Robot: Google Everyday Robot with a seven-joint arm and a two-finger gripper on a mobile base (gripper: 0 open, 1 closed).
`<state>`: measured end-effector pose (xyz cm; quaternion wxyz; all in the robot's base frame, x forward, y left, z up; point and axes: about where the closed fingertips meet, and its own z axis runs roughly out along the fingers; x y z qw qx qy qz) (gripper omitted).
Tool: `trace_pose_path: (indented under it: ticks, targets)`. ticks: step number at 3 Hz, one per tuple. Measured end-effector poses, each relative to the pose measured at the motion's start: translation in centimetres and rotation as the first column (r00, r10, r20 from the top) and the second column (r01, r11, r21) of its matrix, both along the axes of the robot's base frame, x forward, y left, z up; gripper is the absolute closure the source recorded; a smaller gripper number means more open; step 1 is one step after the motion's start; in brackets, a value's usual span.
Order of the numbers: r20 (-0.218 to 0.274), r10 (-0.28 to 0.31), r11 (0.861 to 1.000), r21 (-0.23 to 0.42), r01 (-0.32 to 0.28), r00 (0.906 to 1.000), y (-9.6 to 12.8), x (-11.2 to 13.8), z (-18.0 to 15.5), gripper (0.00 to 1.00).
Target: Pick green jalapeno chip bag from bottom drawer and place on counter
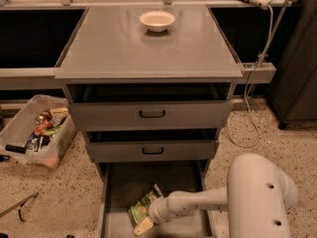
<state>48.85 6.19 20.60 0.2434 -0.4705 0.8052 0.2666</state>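
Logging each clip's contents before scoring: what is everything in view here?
counter: one, grey, atop the drawer unit
bowl: one, white, on the counter's far side
drawer fronts: two, grey, black handles, under the counter
bottom drawer: one, grey, pulled open at floor level
green jalapeno chip bag: one, green, in the bottom drawer
bin: one, clear, floor at left, holding packets
cable: one, white, hanging at right
arm: one, white, reaching from lower right
gripper: one, pale, in the bottom drawer beside the bag

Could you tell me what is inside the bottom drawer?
In the bottom drawer lies the green jalapeno chip bag, the gripper down at it; the arm covers the floor beside it.
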Motion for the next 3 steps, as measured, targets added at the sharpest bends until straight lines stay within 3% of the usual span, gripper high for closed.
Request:
trace_pose_path:
  ticks: [1,2,3]
  targets:
    - [0.06,-0.012,1.0,-0.016,0.013,0.9981,-0.1,2.3,1.4,0.0]
    - [0.088,-0.02,1.0,-0.019,0.022,0.9959,-0.3,3.5,1.6,0.0]
    - [0.095,-0.044,0.999,-0.014,0.046,0.9945,-1.1,4.4,-0.5,0.0]
